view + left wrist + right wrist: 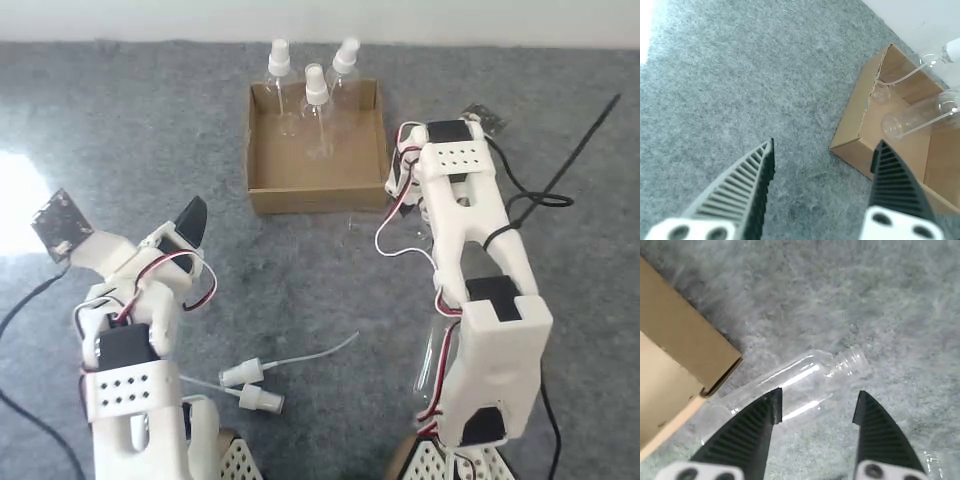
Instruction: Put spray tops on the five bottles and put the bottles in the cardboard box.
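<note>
Right hand point(817, 407) first: jaws partly open, gripping nothing, poised straight above a clear plastic bottle with a bare threaded neck point(805, 380). The bottle lies on its side on the grey felt-like tabletop point(120, 120), directly under the hand, with its neck pointing away past one finger. Its base runs in just beside the corner of the brown cardboard box point(680, 355); whether they touch, I can't tell.

Here's the danger. That bottle is round, light and slick. If one finger lands before the other, it will likely roll or skid out from under the hand. The box wall sits close on one side, so a finger coming down there could snag the cardboard and shove the whole box.

Back under the right arm there's what looks like another clear bottle point(430, 365), also lying down.

Left hand point(826, 150) now: open too, empty, hanging over bare tabletop with the box just ahead of its fingertips. Behind it, near the arm's base, lie two loose white spray tops with long thin tubes point(245, 375). Those tubes could bend or miss the narrow neck if a top goes in crooked.

Farthest out, three clear bottles with white spray tops point(316, 110) stand inside the box. By my count that's three done, two to go.
</note>
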You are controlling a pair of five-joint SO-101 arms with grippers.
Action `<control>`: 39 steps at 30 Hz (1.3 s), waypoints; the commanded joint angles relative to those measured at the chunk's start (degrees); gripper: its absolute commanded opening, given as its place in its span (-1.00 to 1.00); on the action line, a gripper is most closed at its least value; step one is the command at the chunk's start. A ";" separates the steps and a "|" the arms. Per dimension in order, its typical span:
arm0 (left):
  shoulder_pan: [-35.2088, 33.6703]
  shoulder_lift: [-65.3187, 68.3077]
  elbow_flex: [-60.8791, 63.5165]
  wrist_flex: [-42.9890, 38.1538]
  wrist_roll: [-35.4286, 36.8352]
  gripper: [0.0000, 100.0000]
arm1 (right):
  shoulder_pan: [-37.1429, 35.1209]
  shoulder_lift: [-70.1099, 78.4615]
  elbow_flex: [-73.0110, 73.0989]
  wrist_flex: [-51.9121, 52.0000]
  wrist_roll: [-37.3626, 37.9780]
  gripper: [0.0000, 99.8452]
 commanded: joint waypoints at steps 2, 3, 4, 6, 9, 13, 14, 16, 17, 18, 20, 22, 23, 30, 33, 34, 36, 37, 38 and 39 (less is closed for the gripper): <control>0.00 -0.79 -0.22 -1.32 -0.44 -0.42 | 2.33 1.98 0.88 1.63 1.49 -0.59; 0.00 -0.79 -0.22 -1.32 -0.44 -0.42 | 2.33 1.98 0.88 2.07 1.67 -0.59; 0.00 -0.79 -0.22 -1.32 -0.44 -0.42 | 2.15 1.98 0.62 2.77 2.55 -0.59; 0.00 -0.79 -0.22 -1.32 -0.44 -0.42 | 2.07 1.98 -1.41 5.67 4.57 -0.59; 0.00 -0.79 -0.22 -1.32 -0.44 -0.42 | 2.51 1.98 -5.98 12.62 6.59 -0.59; 0.00 -0.79 -0.22 -1.32 -0.44 -0.42 | 2.68 2.07 -11.34 20.00 9.93 -0.59; 0.00 -0.79 -0.22 -1.32 -0.44 -0.42 | 2.68 2.07 -11.69 20.53 10.73 -0.59; 0.00 -0.79 -0.22 -1.32 -0.44 -0.42 | 2.51 1.98 -11.69 20.53 11.87 -0.59; -0.09 -0.79 -0.22 -1.32 -0.44 -0.42 | 2.42 1.98 -11.69 20.53 12.40 -0.59; -0.09 -0.79 -0.22 -1.32 -0.44 -0.42 | 2.33 1.98 -11.69 20.53 12.84 -0.59; -0.09 -0.79 -0.22 -1.32 -0.44 -0.42 | 2.15 1.10 -11.60 20.62 13.54 -0.59; -0.09 -0.79 -0.22 -1.32 -0.44 -0.42 | 2.15 -1.19 -10.90 20.79 14.68 -0.59; -0.09 -0.79 -0.22 -1.32 -0.44 -0.42 | 2.24 -2.68 -9.93 20.79 15.21 -0.59; 0.00 -0.79 -0.22 -1.32 -0.44 -0.42 | -1.19 -13.58 -1.76 20.44 15.56 -0.59; 0.00 -0.79 -0.22 -1.32 -0.44 -0.42 | -3.56 -14.99 -0.44 19.82 15.30 -0.59; -0.09 -0.79 -0.22 -1.32 -0.44 -0.42 | -4.35 -14.90 -0.26 19.82 15.30 -0.59; -0.09 -0.79 -0.22 -1.32 -0.44 -0.42 | -6.20 -14.81 -0.26 20.09 15.30 -0.59; -0.09 -0.79 -0.22 -1.32 -0.44 -0.42 | -6.99 -14.81 -0.18 20.35 15.30 -0.59; -0.18 -0.79 -0.22 -1.32 -0.44 -0.42 | -7.87 -15.08 0.09 20.35 15.30 -0.59; -0.18 -0.79 -0.22 -1.32 -0.44 -0.42 | -8.66 -15.52 1.14 20.35 15.30 -0.59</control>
